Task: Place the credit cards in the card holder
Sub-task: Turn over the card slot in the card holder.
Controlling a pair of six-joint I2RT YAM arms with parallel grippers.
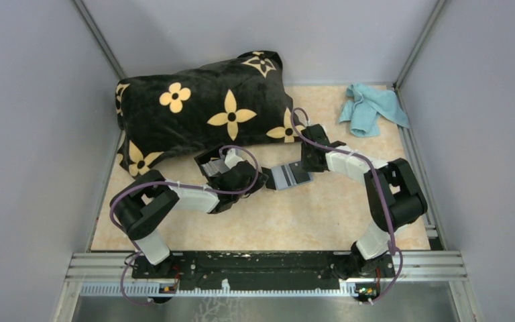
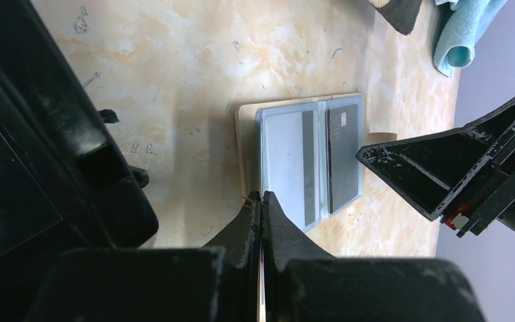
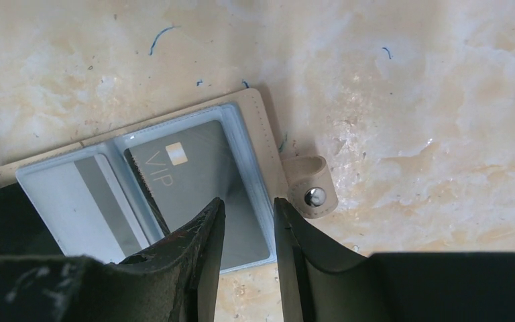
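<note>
Marbled beige desk (image 1: 322, 221), closed in by grey walls. At the back lie a big black pillow with yellow flowers (image 1: 201, 111) and a light blue cloth (image 1: 372, 107) in the far right corner.

Mid-desk, between the two arms: card holder (image 3: 260, 124), lying open and flat. It has a pale beige cover, clear plastic sleeves inside, and a snap tab (image 3: 312, 194) sticking out from one short side.

- One sleeve holds a grey card (image 2: 285, 168) with a dark stripe along it.
- The sleeve beside it holds a dark card (image 3: 188, 174) with a pale chip and the letters "VIP".
- Both cards lie flat inside the sleeves.

Left end effector (image 2: 261, 200):
- Jaws pressed together, no gap between the tips.
- The tips sit right at the holder's edge on the grey card's side.
- Whether a sleeve leaf is nipped between them cannot be made out.

Right end effector (image 3: 248, 215):
- Jaws stand apart with a clear gap and nothing clamped.
- It sits over the holder's tab end; one finger (image 3: 201, 235) covers part of the dark card, and the other is just inside the snap tab.
- The sleeve edge and beige cover show through the gap.

From the overhead view, the two end effectors face each other across the holder, one at each short end and both close to it. The pillow is just behind them, and the cloth is well apart.
</note>
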